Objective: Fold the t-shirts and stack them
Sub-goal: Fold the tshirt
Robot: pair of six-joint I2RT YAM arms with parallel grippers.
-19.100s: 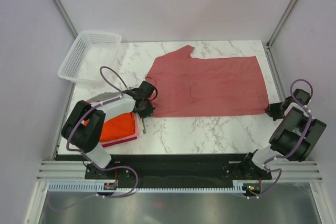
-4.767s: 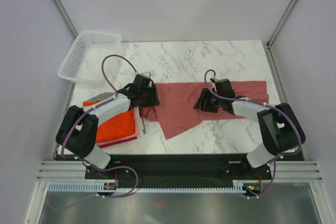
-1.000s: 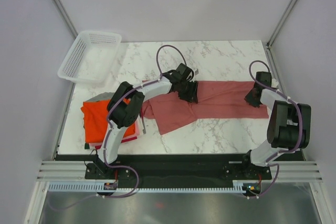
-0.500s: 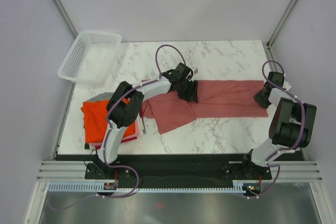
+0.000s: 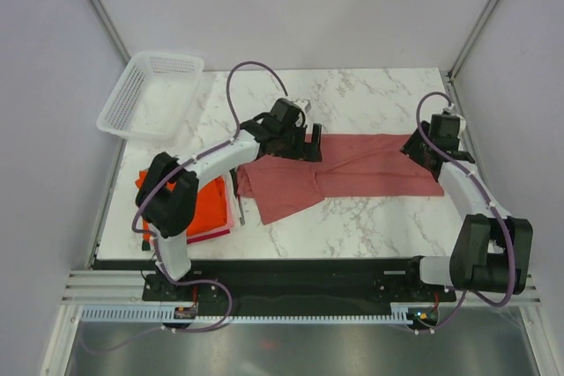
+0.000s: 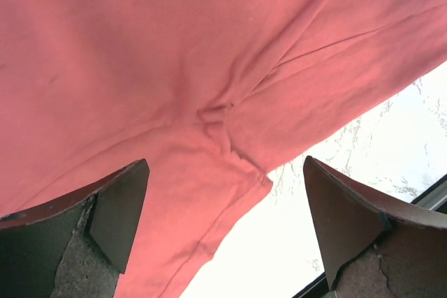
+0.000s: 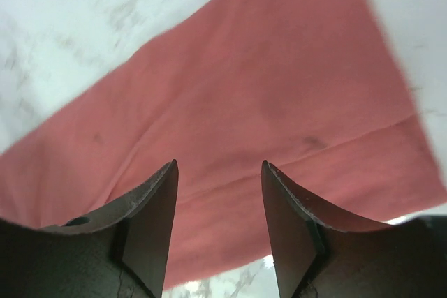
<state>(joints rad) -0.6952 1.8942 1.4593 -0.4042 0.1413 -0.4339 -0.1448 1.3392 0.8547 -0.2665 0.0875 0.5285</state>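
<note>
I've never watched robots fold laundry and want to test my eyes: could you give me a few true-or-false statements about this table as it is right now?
1. The pinkish-red t-shirt lies folded into a long strip on the marble table. True.
2. The left fingers are clamped on that shirt. False: they stand wide open above it, holding nothing.
3. The white mesh basket sits at the table's far right corner. False: it sits at the far left corner.
4. A folded orange-red t-shirt lies at the table's near left. True.

Overhead and wrist close-ups sharing t-shirt (image 5: 370, 165)
</note>
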